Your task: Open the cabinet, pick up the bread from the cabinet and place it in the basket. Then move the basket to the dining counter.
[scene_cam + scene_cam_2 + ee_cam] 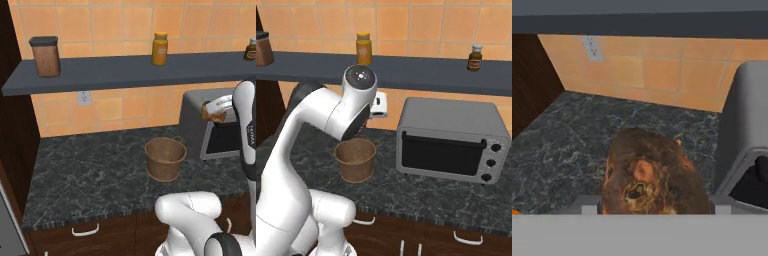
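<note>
The jaws show on either side of the bread; its lower edge is cut off.

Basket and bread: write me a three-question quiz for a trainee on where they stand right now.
1. True or false: the bread already lies inside the basket.
2. Multiple choice: the basket stands on A) the shelf, B) the black speckled worktop, C) the toaster oven.
3. Short answer: what does the gripper hold, and on which side of the basket is it in the left base view?

Key
1. False: the basket looks empty.
2. B.
3. The bread, clamped between the jaws; up and to the right of the basket, in front of the toaster oven.
</note>
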Motion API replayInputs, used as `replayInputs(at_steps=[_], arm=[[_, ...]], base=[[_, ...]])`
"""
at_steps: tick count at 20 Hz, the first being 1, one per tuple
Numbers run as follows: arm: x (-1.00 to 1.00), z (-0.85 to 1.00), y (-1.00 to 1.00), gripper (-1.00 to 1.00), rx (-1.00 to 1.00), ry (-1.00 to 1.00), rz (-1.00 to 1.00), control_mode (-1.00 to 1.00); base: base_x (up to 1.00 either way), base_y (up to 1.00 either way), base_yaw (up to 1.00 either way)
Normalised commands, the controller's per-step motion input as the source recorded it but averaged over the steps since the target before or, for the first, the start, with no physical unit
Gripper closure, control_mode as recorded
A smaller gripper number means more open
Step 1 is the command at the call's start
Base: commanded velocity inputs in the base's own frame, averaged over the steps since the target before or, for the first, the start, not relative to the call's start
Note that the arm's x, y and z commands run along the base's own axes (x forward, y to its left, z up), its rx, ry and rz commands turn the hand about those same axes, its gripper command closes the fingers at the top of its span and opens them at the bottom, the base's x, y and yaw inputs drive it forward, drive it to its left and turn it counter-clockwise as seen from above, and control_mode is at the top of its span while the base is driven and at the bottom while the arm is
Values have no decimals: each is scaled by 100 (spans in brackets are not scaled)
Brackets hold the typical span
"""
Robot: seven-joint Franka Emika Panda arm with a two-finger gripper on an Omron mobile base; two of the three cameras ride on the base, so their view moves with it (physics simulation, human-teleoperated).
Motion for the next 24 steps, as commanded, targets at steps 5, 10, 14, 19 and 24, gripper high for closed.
replayInputs(at_steps=[5,10,14,19,24], arm=[[-10,-90,98,100,-1,15,2,-100],[34,-56,64,100,-4,12,0,-100],[63,-67,0,100,-2,5,2,-100],[45,-28,1,100,-2,3,0,-100],[30,-20,1,100,-1,4,0,-100]], base=[[0,0,0],[0,0,0],[0,0,0],[0,0,0],[0,0,0]])
